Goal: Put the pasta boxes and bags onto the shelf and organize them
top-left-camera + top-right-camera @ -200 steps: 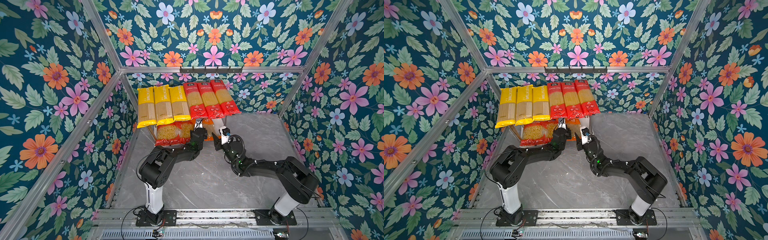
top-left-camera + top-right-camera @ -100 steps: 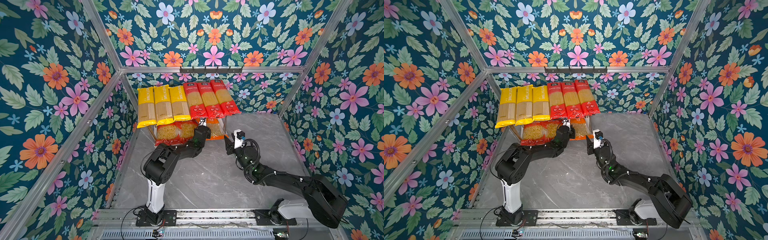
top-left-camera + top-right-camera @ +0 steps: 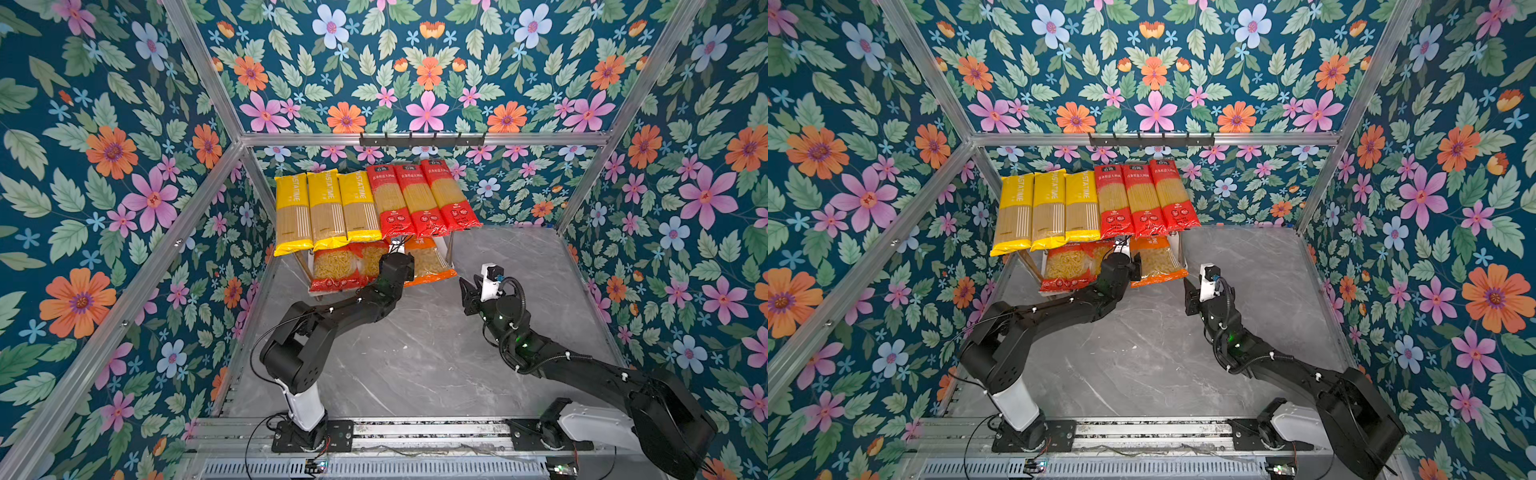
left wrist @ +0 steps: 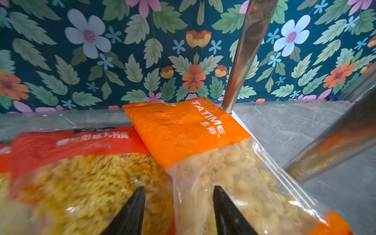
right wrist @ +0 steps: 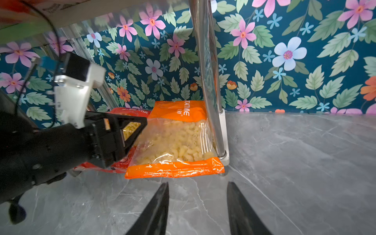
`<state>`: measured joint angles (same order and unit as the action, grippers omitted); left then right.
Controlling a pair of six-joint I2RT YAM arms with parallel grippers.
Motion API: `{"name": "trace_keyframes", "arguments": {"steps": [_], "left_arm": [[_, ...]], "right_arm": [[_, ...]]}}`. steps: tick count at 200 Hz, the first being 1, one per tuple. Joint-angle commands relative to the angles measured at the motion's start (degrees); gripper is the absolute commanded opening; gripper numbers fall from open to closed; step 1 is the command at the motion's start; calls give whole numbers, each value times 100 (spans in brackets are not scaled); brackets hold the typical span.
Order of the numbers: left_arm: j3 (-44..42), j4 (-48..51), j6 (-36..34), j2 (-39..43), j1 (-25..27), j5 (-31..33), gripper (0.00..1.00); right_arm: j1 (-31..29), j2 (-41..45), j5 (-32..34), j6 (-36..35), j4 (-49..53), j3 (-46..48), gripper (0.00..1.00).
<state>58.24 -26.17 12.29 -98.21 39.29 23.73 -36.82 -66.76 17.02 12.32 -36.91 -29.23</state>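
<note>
Three long yellow spaghetti packs [image 3: 326, 208] and three long red ones [image 3: 417, 199] lie side by side on the top board of the shelf [image 3: 450, 248]. On the lower board two short red packs [image 3: 332, 268] lie beside the orange pack [image 3: 428, 262] of macaroni. My left gripper [image 4: 178, 188] reaches in under the top board. It is open, one finger over a red pack [image 4: 81, 179] and the other over the orange pack [image 4: 183, 130]. My right gripper [image 3: 467, 289] hovers open and empty over the table, in front of the orange pack [image 5: 175, 142].
A black hook rail [image 3: 422, 140] hangs on the back frame above the shelf. Shiny shelf legs [image 4: 244, 57] stand close beside the orange pack. Floral walls close in the grey marble table [image 3: 415, 365] on three sides.
My left gripper's jaws have parted over the packs on the lower board. The right arm has drawn back from the shelf, toward the right and the front.
</note>
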Motion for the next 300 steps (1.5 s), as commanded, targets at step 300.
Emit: {"name": "trace_keyframes", "arguments": {"steps": [300], "left_arm": [[-4786, -5879, -1509, 482, -3208, -525, 78]], "right_arm": [[4101, -813, -81, 47, -1565, 1660, 81]]}}
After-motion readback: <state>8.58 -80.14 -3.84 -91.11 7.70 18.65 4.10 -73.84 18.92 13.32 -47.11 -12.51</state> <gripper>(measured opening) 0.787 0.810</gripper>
